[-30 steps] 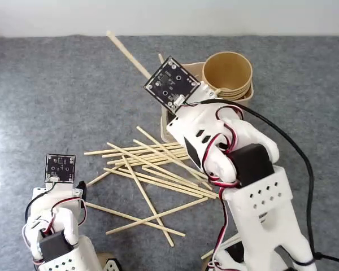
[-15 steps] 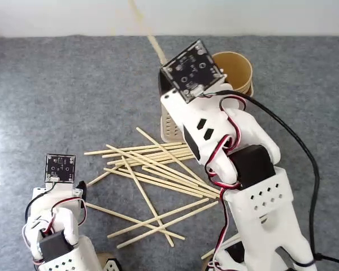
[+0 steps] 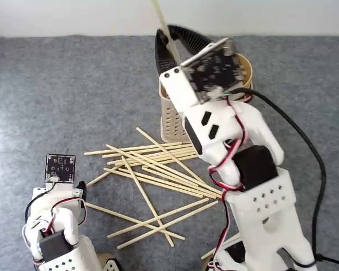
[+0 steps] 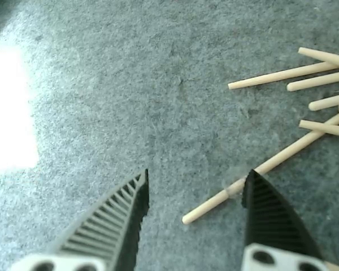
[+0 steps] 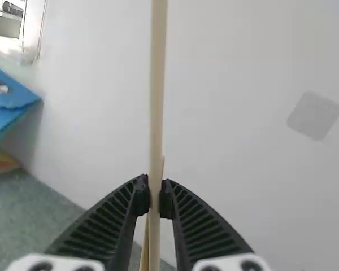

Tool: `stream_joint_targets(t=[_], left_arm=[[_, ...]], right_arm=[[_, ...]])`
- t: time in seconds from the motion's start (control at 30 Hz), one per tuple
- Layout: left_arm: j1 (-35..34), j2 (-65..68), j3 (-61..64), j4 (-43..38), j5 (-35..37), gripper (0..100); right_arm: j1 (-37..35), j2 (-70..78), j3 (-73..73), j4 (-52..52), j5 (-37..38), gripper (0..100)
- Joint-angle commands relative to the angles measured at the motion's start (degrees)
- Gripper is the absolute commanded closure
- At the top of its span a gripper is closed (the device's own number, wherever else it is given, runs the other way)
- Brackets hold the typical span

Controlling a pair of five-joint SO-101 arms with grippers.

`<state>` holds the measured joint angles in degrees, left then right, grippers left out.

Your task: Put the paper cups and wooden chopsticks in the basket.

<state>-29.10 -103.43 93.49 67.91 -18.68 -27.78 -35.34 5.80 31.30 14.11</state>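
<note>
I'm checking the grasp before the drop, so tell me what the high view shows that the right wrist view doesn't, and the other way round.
High view adds: the basket with paper cups in it, loose chopsticks scattered on the grey carpet, and the left arm near them.
Right wrist view adds: the right gripper shut on the held chopstick, with a white wall behind.
Shared: the held chopstick, which in the high view points up past the basket.

Your desk (image 3: pixel 56 84) is covered in grey carpet, with a bright patch of light (image 4: pixel 11 113) near its left edge. A white wall (image 3: pixel 56 17) runs along its far edge.
</note>
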Motion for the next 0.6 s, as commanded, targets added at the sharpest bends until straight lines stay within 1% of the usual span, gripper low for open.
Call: stream_joint_targets(t=[0.0, 0.2, 0.47, 0.5, 0.57], left_arm=[[0.0, -0.8, -0.2, -1.1, 0.4, 75], [0.0, -0.8, -0.2, -1.1, 0.4, 75], [0.0, -0.8, -0.2, -1.1, 0.4, 75], [0.0, -0.8, -0.2, -1.1, 0.4, 75], [0.0, -0.8, -0.2, -1.1, 0.4, 75]], right_arm=[[0.0, -1.5, -6.9, -1.2, -1.9, 99.1], [0.1, -1.1, -8.3, -1.2, -1.9, 99.1], [6.2, 7.3, -7.3, -1.6, -2.5, 99.1], [6.6, 8.7, -7.3, -1.5, -3.0, 99.1], [7.3, 11.2, -7.3, -1.2, -6.6, 99.1]])
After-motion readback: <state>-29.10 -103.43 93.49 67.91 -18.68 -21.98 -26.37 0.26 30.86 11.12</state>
